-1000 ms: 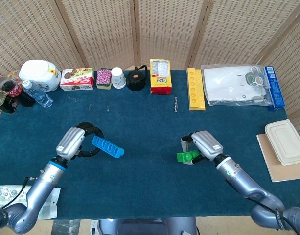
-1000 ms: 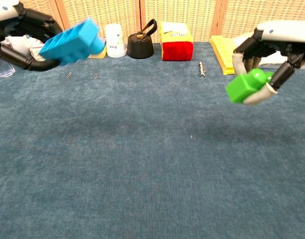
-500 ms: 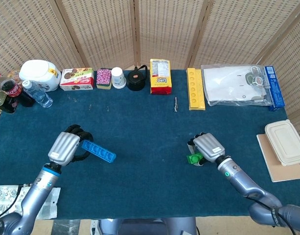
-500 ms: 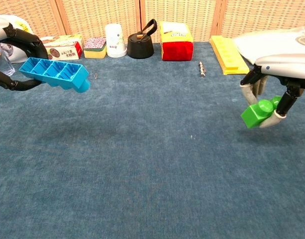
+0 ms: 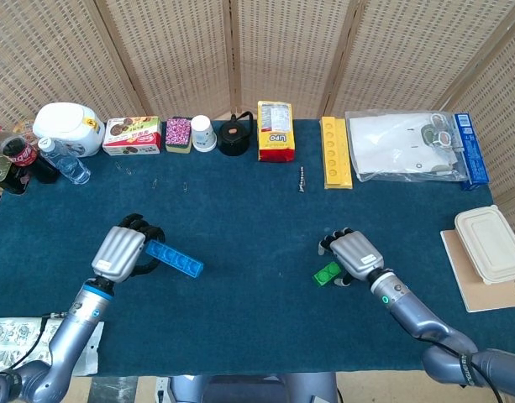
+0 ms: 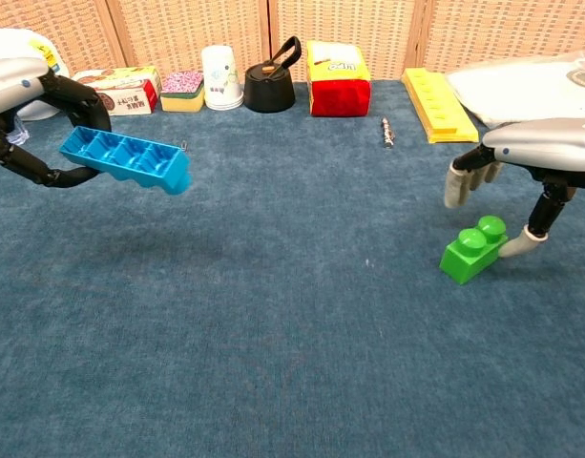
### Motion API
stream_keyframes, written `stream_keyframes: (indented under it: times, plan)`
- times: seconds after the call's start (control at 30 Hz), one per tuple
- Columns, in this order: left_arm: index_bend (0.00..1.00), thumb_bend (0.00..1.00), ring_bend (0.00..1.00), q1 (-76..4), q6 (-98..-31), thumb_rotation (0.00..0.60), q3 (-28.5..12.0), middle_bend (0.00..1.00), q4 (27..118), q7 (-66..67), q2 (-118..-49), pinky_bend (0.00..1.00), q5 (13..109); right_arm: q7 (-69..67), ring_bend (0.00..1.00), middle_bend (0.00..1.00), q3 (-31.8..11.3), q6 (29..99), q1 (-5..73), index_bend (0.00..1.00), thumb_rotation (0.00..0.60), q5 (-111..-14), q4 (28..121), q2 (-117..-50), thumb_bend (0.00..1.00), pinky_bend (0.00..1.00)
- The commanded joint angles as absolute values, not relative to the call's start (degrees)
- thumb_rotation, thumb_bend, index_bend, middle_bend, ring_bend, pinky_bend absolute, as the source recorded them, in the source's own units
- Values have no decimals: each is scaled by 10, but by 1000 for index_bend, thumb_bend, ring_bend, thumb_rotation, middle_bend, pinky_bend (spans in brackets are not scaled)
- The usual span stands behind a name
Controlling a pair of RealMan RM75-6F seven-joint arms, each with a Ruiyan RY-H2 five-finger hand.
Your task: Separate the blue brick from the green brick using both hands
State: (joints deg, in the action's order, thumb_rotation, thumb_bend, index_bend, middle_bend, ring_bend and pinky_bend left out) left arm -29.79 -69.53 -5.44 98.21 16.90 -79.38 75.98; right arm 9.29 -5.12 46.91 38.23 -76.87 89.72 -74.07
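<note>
A: Where is the blue brick (image 6: pixel 126 159)?

B: The left hand (image 5: pixel 123 253) grasps it by one end, fingers (image 6: pixel 74 93) wrapped over the top. It hangs above the blue cloth table (image 6: pixel 273 315), the free end pointing toward the table's middle, hollow underside facing the chest camera.

A: And the green brick (image 6: pixel 473 250)?

B: It sits on the cloth on the right side, studs up, well apart from the blue brick. The two are fully separated.

A: State of the right hand (image 5: pixel 356 255)?

B: Released. It hovers just over the green brick with fingers spread. One fingertip (image 6: pixel 513 245) lies right beside the brick's right end; I cannot tell if it touches. The others (image 6: pixel 454 190) hang clear of it.

A: Background?

B: Along the far edge: a paper cup (image 6: pixel 220 77), a black kettle (image 6: pixel 270 88), a red and yellow packet (image 6: pixel 338 78), a yellow tray (image 6: pixel 450 103).
</note>
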Motion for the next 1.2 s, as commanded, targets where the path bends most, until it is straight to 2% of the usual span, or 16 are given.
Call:
stream_keyframes:
  times: [0.03, 0.1, 0.17, 0.4, 0.5, 0.7, 0.93, 1.2]
  plan:
    - [757, 333, 377, -305, -687, 600, -62, 573, 972, 180, -805, 217, 750, 107, 243, 284, -54, 485, 379, 253, 600, -764, 920, -729, 57, 214]
    - [732, 307, 343, -311, -679, 600, -66, 549, 965, 187, -814, 214, 744, 114, 233, 270, -55, 495, 377, 230, 600, -763, 937, -717, 54, 207]
    - [641, 259, 278, -317, -670, 600, -67, 480, 961, 198, -820, 206, 737, 120, 229, 267, -56, 503, 375, 224, 600, -765, 952, -706, 52, 206]
    - [181, 91, 71, -338, -646, 600, -74, 217, 948, 234, -845, 157, 721, 122, 223, 257, -60, 539, 363, 223, 600, -780, 996, -675, 52, 201]
    - [63, 72, 39, -344, -643, 600, -79, 169, 948, 243, -850, 149, 713, 115, 222, 254, -62, 552, 358, 223, 600, -785, 1004, -668, 52, 200]
    - [36, 69, 33, -337, -666, 600, -86, 159, 969, 241, -837, 149, 720, 78, 221, 253, -68, 593, 340, 223, 600, -806, 1010, -659, 50, 222]
    - [36, 69, 34, -299, -722, 600, -81, 159, 1008, 214, -783, 149, 743, 11, 242, 272, -80, 637, 321, 237, 600, -816, 995, -663, 50, 249]
    - [36, 74, 33, -224, -803, 600, -46, 159, 1055, 186, -696, 149, 781, -37, 266, 299, -89, 670, 297, 282, 600, -803, 985, -662, 98, 279]
